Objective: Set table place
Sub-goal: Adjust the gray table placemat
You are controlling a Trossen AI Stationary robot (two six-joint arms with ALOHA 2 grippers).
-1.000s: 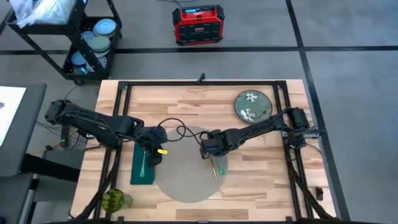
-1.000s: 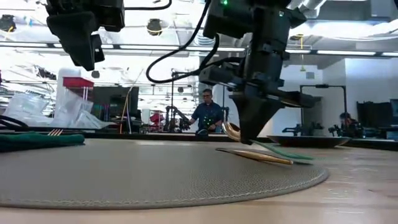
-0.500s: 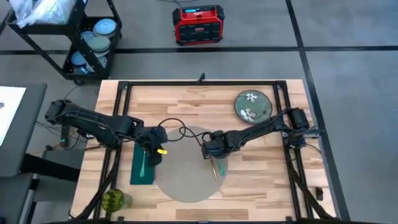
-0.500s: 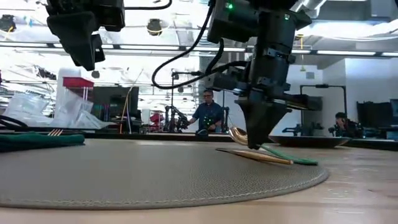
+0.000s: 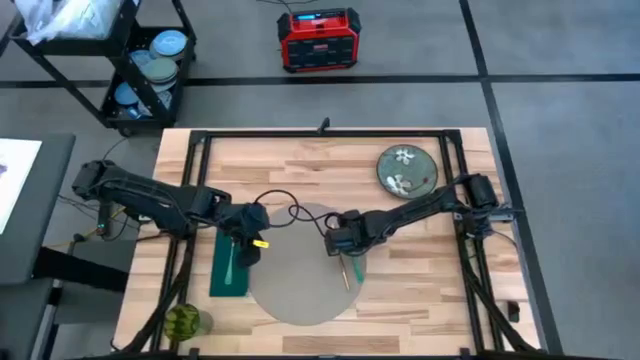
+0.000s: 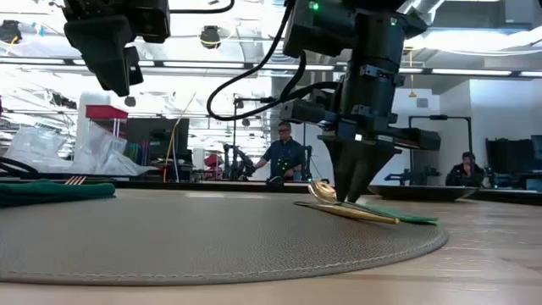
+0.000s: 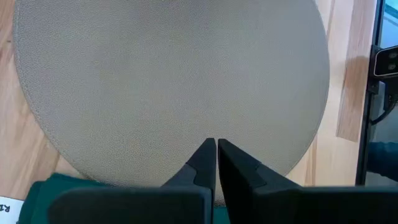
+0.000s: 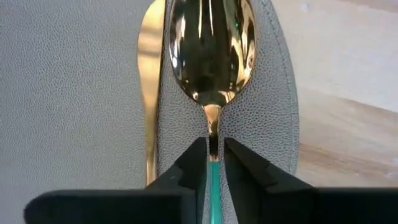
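The round grey placemat (image 5: 300, 265) lies flat on the near middle of the wooden table (image 5: 330, 165), with a dark green napkin (image 5: 228, 265) touching its left edge and a fork lying on that napkin. The right gripper (image 8: 211, 155) is down at the right side of the placemat, its two fingers slightly open on either side of the neck of a gold spoon (image 8: 210, 46) where the bowl meets the green handle. In the low view the spoon (image 6: 326, 193) has its bowl tilted just above the mat, while its green handle runs toward the mat's edge. A gold knife (image 8: 149, 81) lies flat on the placemat right beside the spoon, on the side nearer the mat's middle. The left gripper (image 7: 216, 152) hangs above the left part of the placemat, close to the napkin, with its fingers pressed together and nothing between them. A dark floral plate (image 5: 406, 169) sits on the far right part of the table, well apart from the placemat.
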